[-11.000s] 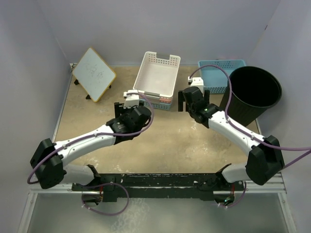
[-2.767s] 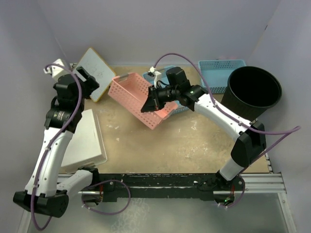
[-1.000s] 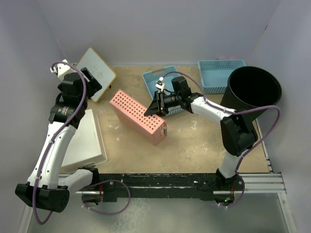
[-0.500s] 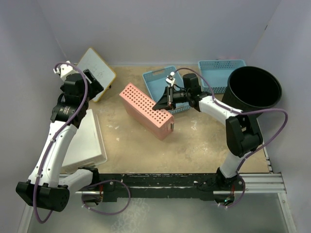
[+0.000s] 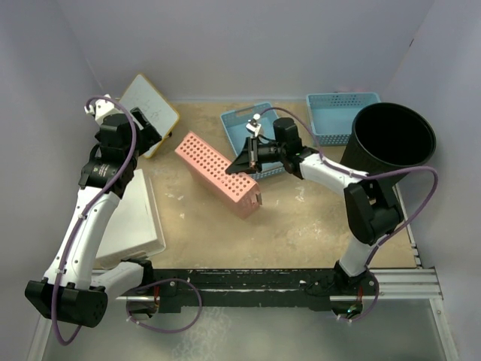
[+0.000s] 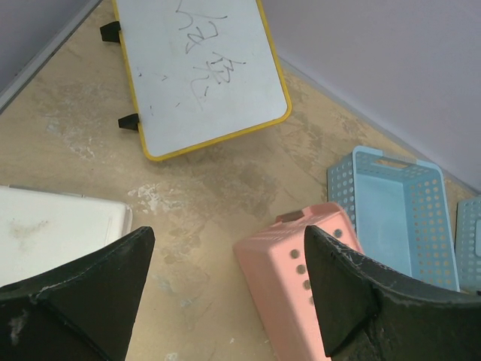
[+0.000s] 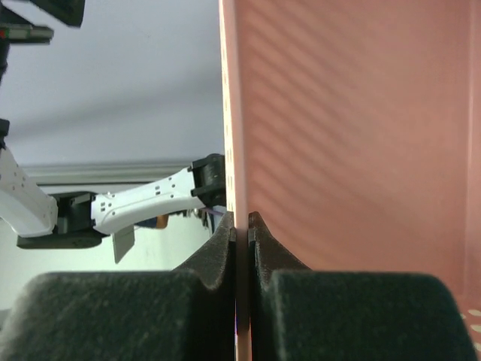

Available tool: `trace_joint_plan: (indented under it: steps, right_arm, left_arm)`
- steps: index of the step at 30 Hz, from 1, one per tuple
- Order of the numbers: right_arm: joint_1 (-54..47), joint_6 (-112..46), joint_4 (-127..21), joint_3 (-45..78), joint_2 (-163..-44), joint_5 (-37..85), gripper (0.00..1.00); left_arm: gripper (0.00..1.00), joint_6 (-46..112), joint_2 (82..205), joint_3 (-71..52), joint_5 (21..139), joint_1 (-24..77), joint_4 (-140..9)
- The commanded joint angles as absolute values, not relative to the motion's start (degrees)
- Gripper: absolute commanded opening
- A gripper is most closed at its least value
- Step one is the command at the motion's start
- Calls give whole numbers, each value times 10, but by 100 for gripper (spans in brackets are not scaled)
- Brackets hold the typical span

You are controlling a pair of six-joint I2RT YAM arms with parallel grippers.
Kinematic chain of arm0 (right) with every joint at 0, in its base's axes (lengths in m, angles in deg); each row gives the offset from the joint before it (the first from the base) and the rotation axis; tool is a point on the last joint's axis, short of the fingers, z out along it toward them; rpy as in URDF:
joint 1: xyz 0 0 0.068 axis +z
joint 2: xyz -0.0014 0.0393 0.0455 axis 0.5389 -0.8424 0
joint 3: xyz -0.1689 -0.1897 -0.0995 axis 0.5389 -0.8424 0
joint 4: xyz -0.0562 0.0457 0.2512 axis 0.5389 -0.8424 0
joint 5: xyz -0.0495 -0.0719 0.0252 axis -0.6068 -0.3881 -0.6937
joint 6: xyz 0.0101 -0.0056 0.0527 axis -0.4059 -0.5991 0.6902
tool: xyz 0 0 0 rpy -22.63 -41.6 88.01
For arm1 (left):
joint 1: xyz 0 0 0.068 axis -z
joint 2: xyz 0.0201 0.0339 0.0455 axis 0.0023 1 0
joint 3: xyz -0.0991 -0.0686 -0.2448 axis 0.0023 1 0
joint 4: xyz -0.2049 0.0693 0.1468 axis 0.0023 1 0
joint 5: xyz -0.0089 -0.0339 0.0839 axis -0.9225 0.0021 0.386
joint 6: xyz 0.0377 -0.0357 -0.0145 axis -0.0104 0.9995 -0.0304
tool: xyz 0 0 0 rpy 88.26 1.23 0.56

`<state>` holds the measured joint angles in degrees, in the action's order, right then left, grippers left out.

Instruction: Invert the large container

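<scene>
A tall round black bin stands upright at the right edge with its mouth facing up; neither gripper touches it. My right gripper (image 5: pixel 240 164) is well to its left, mid-table. It is shut on the thin side wall of the large container, a pink perforated basket (image 5: pixel 218 174), which is tipped up on its edge. In the right wrist view the pink basket's wall (image 7: pixel 353 135) runs straight up between the closed jaws of the right gripper (image 7: pixel 240 218). My left gripper (image 6: pixel 229 248) hangs open and empty, high over the back left.
A whiteboard (image 5: pixel 146 113) with a yellow rim leans at the back left. A white basket (image 5: pixel 135 222) lies upside down along the left side. One blue basket (image 5: pixel 252 131) sits behind the right gripper, another blue basket (image 5: pixel 338 113) at the back beside the black bin.
The right gripper has closed on the pink basket's wall. The basket swung a little right and then back left with it. The left arm has moved up and to the left.
</scene>
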<state>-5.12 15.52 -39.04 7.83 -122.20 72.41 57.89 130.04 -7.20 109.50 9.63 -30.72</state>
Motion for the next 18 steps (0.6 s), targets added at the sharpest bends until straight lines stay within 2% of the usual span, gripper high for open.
trace_joint_plan:
  steps: [1, 11, 18]
  right_arm:
    - [14, 217, -310, 81, -1246, 731, 0]
    - [53, 567, 120, 52, -1302, 765, 0]
    - [51, 554, 67, 2, -1335, 715, 0]
  left_arm:
    - [78, 587, 1302, -75, 1084, 94, -324]
    - [78, 591, 1297, -79, 1081, 94, -324]
    - [78, 595, 1296, -78, 1076, 94, -319]
